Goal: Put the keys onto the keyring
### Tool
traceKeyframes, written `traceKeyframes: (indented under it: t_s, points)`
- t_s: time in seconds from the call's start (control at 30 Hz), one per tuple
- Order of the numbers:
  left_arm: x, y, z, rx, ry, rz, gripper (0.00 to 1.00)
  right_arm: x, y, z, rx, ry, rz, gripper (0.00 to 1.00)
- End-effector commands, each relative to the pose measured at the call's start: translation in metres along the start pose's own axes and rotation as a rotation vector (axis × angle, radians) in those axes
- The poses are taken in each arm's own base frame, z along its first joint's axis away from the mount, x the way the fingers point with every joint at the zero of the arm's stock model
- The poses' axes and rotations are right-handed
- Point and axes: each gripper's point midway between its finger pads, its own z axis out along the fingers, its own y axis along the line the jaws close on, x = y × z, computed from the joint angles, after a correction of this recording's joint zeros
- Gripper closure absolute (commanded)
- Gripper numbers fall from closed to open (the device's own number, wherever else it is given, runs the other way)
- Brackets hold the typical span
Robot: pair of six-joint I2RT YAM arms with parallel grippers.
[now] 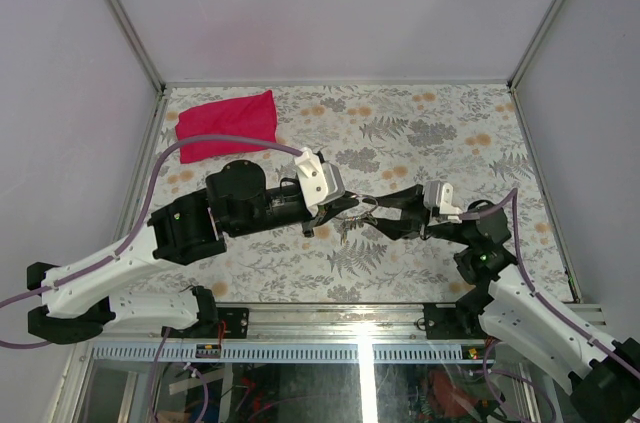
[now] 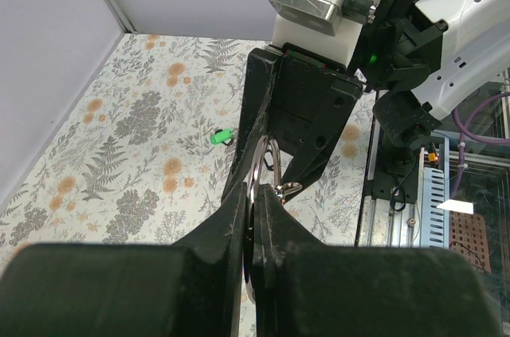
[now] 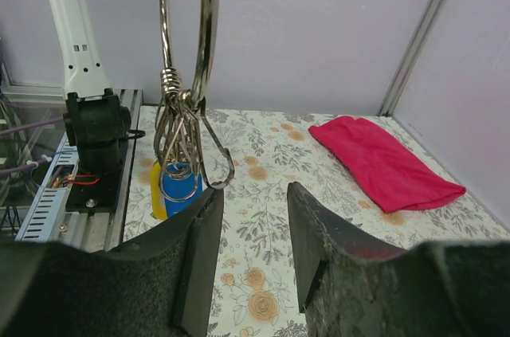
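Observation:
The keyring (image 3: 188,26) is a large silver ring hanging upright, with smaller wire loops (image 3: 183,139) bunched at its bottom. A blue thing (image 3: 180,186) and a yellow one (image 3: 156,193) lie on the table behind those loops. My left gripper (image 2: 255,197) is shut on the keyring's (image 2: 256,168) rim, holding it above the table. My right gripper (image 3: 253,193) is open just beside the hanging cluster, with nothing between its fingers. In the top view the left gripper (image 1: 343,206) and the right gripper (image 1: 386,215) meet nose to nose at mid-table. A green key (image 2: 221,136) lies loose on the table.
A red cloth (image 1: 228,123) lies at the back left of the floral table (image 1: 430,133). White walls and metal corner posts (image 1: 120,13) close in the back and sides. The rail with cables (image 1: 330,328) runs along the near edge.

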Motion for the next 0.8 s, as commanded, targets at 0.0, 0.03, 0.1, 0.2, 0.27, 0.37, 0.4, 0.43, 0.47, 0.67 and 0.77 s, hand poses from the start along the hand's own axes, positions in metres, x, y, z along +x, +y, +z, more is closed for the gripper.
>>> traceKeyframes:
  t_s: [0.0,0.03,0.1,0.2,0.27,0.37,0.4,0.43,0.47,0.67,0.77]
  points:
    - [-0.017,0.005,-0.003,-0.009,-0.05,0.017,1.0,-0.029,0.007,0.002,-0.033,-0.074,-0.059,0.56]
    - [-0.017,0.005,-0.003,-0.009,-0.049,0.02,1.0,-0.03,0.007,0.001,-0.03,-0.077,-0.061,0.56]
    - [-0.016,0.005,-0.001,-0.008,-0.048,0.019,1.0,-0.032,0.006,0.001,-0.025,-0.083,-0.066,0.56]
    - [-0.015,0.004,0.001,-0.005,-0.045,0.019,1.0,-0.037,0.005,0.002,-0.02,-0.094,-0.075,0.56]
    - [-0.015,0.004,0.001,-0.002,-0.044,0.018,1.0,-0.038,0.005,0.002,-0.022,-0.097,-0.077,0.56]
    - [-0.015,0.004,0.002,-0.004,-0.042,0.015,1.0,-0.04,0.005,0.003,-0.024,-0.101,-0.078,0.57]
    - [-0.015,0.004,0.001,-0.004,-0.043,0.015,1.0,-0.039,0.005,0.003,-0.023,-0.101,-0.076,0.57]
    - [-0.015,0.004,0.002,-0.005,-0.043,0.014,1.0,-0.04,0.005,0.002,-0.024,-0.103,-0.077,0.57]
    - [-0.015,0.004,0.001,-0.007,-0.042,0.014,1.0,-0.041,0.005,0.002,-0.02,-0.105,-0.078,0.58]
    - [-0.014,0.005,0.002,-0.009,-0.038,0.012,1.0,-0.047,0.004,0.001,-0.005,-0.12,-0.09,0.61]
    - [-0.013,0.005,0.004,-0.011,-0.036,0.013,1.0,-0.048,0.005,0.0,-0.005,-0.124,-0.091,0.61]
